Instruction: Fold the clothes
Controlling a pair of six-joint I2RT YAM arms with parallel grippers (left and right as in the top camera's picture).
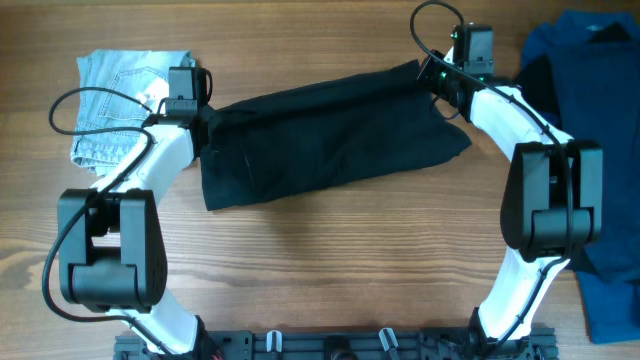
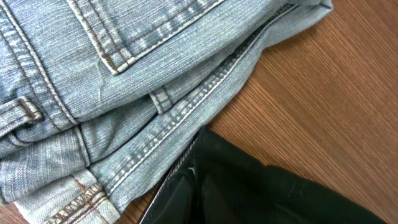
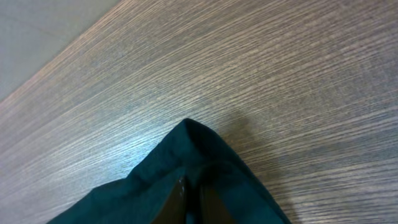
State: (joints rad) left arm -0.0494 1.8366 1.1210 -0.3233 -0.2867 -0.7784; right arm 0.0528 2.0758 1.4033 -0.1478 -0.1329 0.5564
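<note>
Black garment (image 1: 330, 130): midway between left and right table edges, stretched between both arms, I judge for folding.
Right gripper (image 3: 191, 190): pinched tight on its far corner.
Left gripper (image 1: 207, 125): at its left end; I cannot tell the grip.

Showing a black garment (image 1: 330, 130) of soft, matt cloth. Showing a table (image 1: 330, 260) of fine-grained wood finish, smooth and faintly shining. Showing, far left, a light-blue denim piece (image 2: 93, 81), coarse-ribbed, with tan stitching. Showing, at right, royal-blue cloth (image 1: 610, 290), matt. Gleaming on arm shells (image 1: 175, 150): smooth white plastic.
</note>
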